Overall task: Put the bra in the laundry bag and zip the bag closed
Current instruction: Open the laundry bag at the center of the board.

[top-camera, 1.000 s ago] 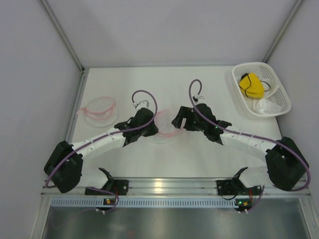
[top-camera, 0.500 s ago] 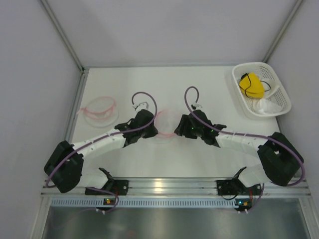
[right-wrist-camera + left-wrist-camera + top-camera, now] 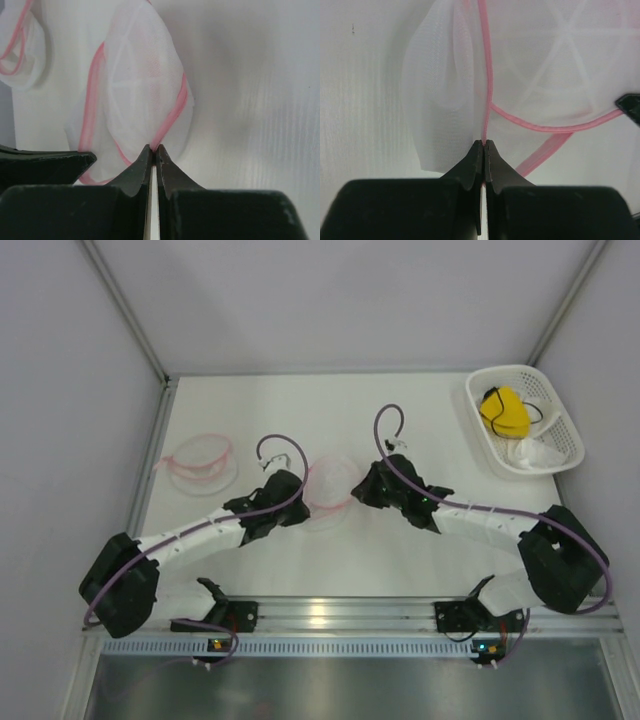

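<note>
While left gripper (image 3: 304,498) and right gripper (image 3: 354,490) pinch the laundry bag (image 3: 332,480) at tabletop (image 3: 420,420) centre in top view, yellow bra (image 3: 503,412) sits in basket (image 3: 560,430) at 2 o'clock. Left wrist: jaws clamped tight on pink trim (image 3: 488,75). Right wrist: same, tight on trim. Judgement: spread edges apart gently, hold mouth open.

Between your two arms there is almost no gap. The left fingers (image 3: 472,161) and right fingers (image 3: 142,163) both pinch the laundry bag (image 3: 330,485) mid-surface, so nothing passes there. The far strip of the surface (image 3: 400,405) lies open, as does the near strip. A pink-trimmed mesh piece (image 3: 200,462) blocks the far left, and the white basket (image 3: 512,369) fills the far right corner.
</note>
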